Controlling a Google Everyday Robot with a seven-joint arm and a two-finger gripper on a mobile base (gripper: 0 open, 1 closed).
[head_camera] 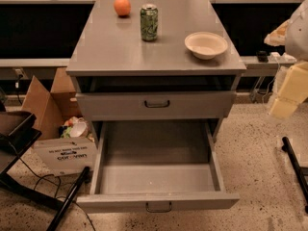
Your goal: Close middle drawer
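The middle drawer [158, 202] is pulled far out toward me. It is a wide grey tray with a low front panel and a small dark centre handle [159, 208]. The tray looks empty. Above it, another grey drawer [154, 105] with a dark handle stands slightly out of the grey cabinet [120, 47]. My gripper [283, 107] is the cream-coloured end of the arm at the right edge. It hangs above the floor, to the right of the cabinet, apart from both drawers.
On the cabinet top stand an orange [122, 6], a green can [148, 22] and a white bowl [206, 44]. Cardboard boxes [53, 124] stand on the floor at left beside a black stand [17, 143]. A black bar [294, 165] lies on the floor at right.
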